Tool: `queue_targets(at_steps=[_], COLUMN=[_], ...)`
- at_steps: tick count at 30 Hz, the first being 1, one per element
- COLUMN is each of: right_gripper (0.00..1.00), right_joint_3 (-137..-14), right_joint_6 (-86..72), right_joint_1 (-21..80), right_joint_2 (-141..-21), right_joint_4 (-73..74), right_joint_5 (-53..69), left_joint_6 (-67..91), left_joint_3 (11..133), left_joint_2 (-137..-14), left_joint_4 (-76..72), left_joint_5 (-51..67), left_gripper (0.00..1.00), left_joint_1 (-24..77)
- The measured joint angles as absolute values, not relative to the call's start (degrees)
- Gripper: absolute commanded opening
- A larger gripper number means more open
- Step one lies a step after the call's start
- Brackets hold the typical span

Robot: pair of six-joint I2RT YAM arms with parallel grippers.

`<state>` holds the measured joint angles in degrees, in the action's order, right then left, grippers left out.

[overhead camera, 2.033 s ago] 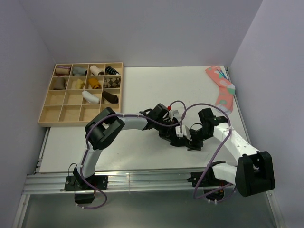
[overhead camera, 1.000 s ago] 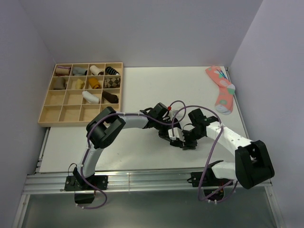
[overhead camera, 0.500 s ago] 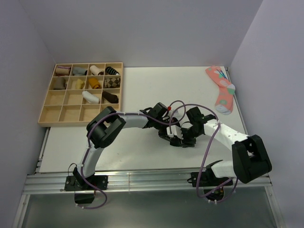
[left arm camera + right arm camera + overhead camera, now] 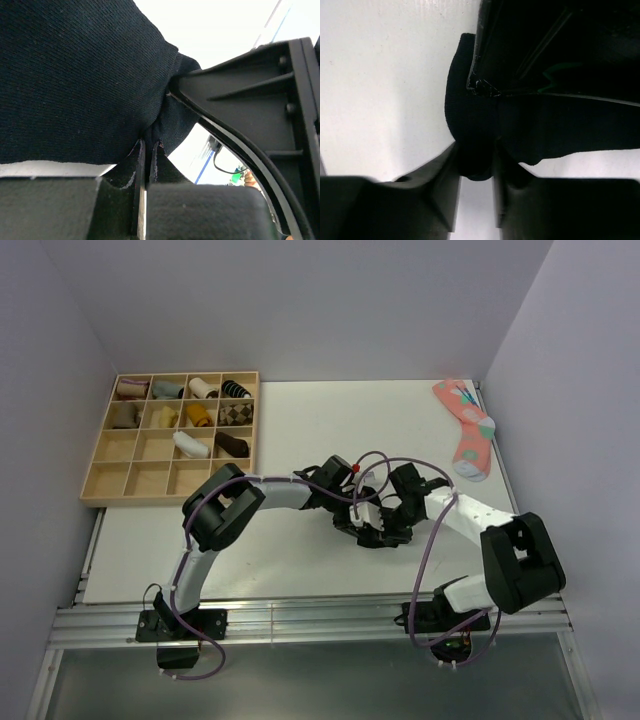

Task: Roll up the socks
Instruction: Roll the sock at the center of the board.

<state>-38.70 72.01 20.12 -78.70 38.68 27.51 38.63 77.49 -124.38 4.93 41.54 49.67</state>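
Black soft knit sock (image 4: 75, 75), held low over the middle of the white desk (image 4: 300, 420), nearer its front edge than its back edge, where both arms meet. At the far left corner, a shallow wooden compartment tray (image 4: 168, 496) holds rolled socks of several colours in its back and middle rows. Left end effector (image 4: 148, 150): fingers pressed almost together, pinching a thin fold of the black fabric. Right end effector (image 4: 476, 150): fingers closed on a rounded bunch of the same sock, directly beside the left one; in the overhead view the two overlap and largely hide the sock. At the far right corner, a coral-pink sock with teal and white spots (image 4: 470, 430) lies flat, well apart from the arms.
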Motion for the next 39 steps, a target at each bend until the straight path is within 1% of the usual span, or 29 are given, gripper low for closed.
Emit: queue_targets(at_steps=[2,3,6,9,14,20,25,31,35,38,39], right_gripper=[0.23,0.15,0.09,0.08,0.07,0.06,0.06,0.06,0.06,0.05,0.06], right_joint_3=[-39.7,-40.3,-42.3,-44.3,-48.9,-54.7,-58.7,-66.7,-68.9,-69.1,-69.2], right_joint_6=[71.9,71.7,71.1,70.8,70.6,70.5,69.6,67.6,65.8,64.6,64.1], right_joint_1=[20.1,20.1,20.1,19.9,18.4,16.5,16.3,16.4,17.0,19.0,19.7], right_joint_2=[-79.6,-80.2,-82.3,-84.6,-90.3,-97.4,-101.9,-109.2,-110.7,-110.7,-110.7], right_joint_4=[39.4,40.1,42.0,44.0,48.8,54.7,57.8,61.9,62.0,61.5,61.3], right_joint_5=[27.6,27.7,27.7,28.4,31.1,34.2,35.8,37.9,38.2,38.1,38.0], left_joint_6=[38.7,38.8,40.2,43.6,50.8,56.5,58.9,59.7,59.7,59.5,59.4], left_joint_3=[77.5,77.4,76.0,72.4,64.2,57.4,51.1,46.1,44.6,43.0,42.3], left_joint_2=[-124.4,-124.4,-124.2,-122.9,-119.3,-116.3,-113.3,-110.4,-109.4,-108.0,-107.4], left_joint_4=[4.9,4.7,2.5,-2.4,-12.3,-21.5,-28.7,-33.2,-34.6,-34.7,-34.7], left_joint_5=[41.6,41.6,42.0,41.3,37.1,30.8,24.1,16.9,13.7,11.9,11.3], left_gripper=[0.00,0.00,0.00,0.00,0.01,0.07,0.07,0.05,0.04,0.07,0.09], left_joint_1=[49.6,49.6,49.4,49.3,49.4,50.0,50.9,51.2,51.3,51.3,51.4])
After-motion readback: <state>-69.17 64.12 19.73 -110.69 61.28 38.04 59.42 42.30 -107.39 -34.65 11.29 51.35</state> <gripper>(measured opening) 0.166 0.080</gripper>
